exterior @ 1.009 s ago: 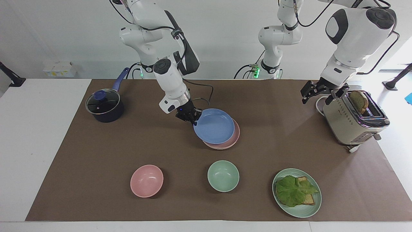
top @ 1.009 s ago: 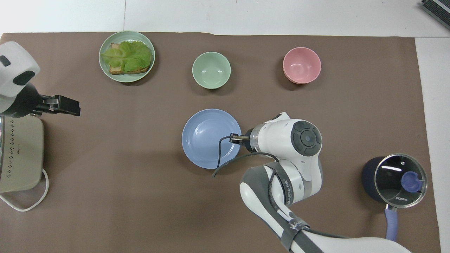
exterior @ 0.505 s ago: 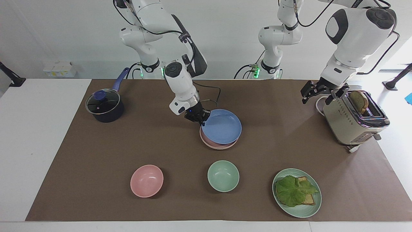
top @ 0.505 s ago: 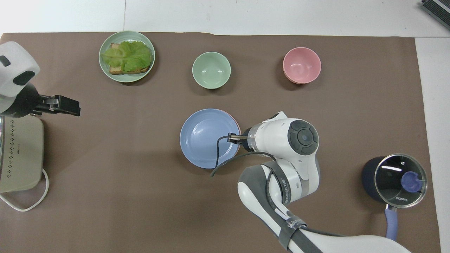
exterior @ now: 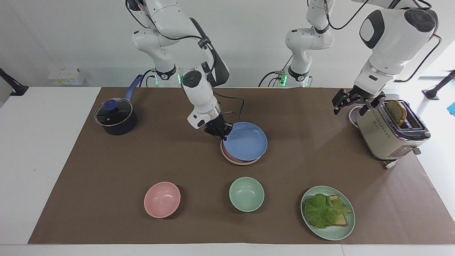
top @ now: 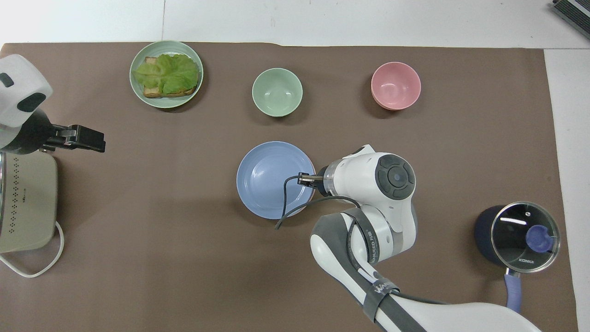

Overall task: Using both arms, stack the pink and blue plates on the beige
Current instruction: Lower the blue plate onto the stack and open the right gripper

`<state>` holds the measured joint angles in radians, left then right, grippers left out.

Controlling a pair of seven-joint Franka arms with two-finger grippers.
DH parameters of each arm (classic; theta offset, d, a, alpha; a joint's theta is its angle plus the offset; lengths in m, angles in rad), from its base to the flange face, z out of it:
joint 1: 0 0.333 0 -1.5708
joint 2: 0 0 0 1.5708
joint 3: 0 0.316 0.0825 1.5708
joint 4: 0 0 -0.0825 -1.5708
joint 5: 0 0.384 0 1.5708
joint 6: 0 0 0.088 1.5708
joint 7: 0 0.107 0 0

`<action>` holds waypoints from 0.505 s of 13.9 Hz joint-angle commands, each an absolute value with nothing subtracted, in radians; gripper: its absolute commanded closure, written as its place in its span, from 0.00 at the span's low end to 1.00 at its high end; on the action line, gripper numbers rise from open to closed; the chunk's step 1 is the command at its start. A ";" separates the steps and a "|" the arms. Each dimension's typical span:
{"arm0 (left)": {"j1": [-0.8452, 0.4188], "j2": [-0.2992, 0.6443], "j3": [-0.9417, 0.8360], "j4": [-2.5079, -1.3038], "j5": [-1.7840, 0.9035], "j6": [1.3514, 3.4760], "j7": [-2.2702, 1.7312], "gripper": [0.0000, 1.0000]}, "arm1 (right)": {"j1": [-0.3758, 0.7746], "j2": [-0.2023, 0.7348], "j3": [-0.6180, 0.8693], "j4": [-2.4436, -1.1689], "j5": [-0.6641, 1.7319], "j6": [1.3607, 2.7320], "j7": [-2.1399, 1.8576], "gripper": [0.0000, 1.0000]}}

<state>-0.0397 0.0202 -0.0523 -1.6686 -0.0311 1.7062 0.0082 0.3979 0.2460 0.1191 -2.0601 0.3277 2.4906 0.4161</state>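
Right now the blue plate (exterior: 245,141) sits on the pink plate (exterior: 237,159) mid-table, w/ only a crescent of pink showing at the edge farther from the robots and toward the right arm's end. A thin pale rim under the pink one could be the beige plate, but I can't make it out for sure. From overhead the blue plate (top: 275,179) hides nearly everything under it.

Right gripper (exterior: 219,132) is low at the blue plate's rim, on the side toward the right arm's end; whether its fingers are pinching the rim or have parted, can't tell from either view. Its cable loops over the plate in the overhead view.

Left gripper (exterior: 352,101) hangs beside the toaster (exterior: 389,133) at the left arm's end of the table, jaws spread wide, nothing in them; that arm waits. A toast slice (exterior: 396,112) stands in the toaster slot.

Farther from the robots: pink bowl (exterior: 162,199), mint-green bowl (exterior: 246,194), and a pale green plate (exterior: 336,233) w/ lettuce (exterior: 322,210) on bread. A lidded dark saucepan (exterior: 115,116) w/ blue handle sits at the right arm's end, near the robots. All on a brown mat (exterior: 106,170).
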 commanded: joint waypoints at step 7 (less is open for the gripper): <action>-0.032 0.028 -0.058 -1.651 -0.015 1.684 0.015 0.00 | 0.327 0.148 0.107 -2.036 0.240 2.445 0.417 0.00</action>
<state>-0.0396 0.0202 -0.0523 -1.6686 -0.0311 1.7062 0.0082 0.3833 0.2152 0.1043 -2.0278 0.2882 2.4896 0.4160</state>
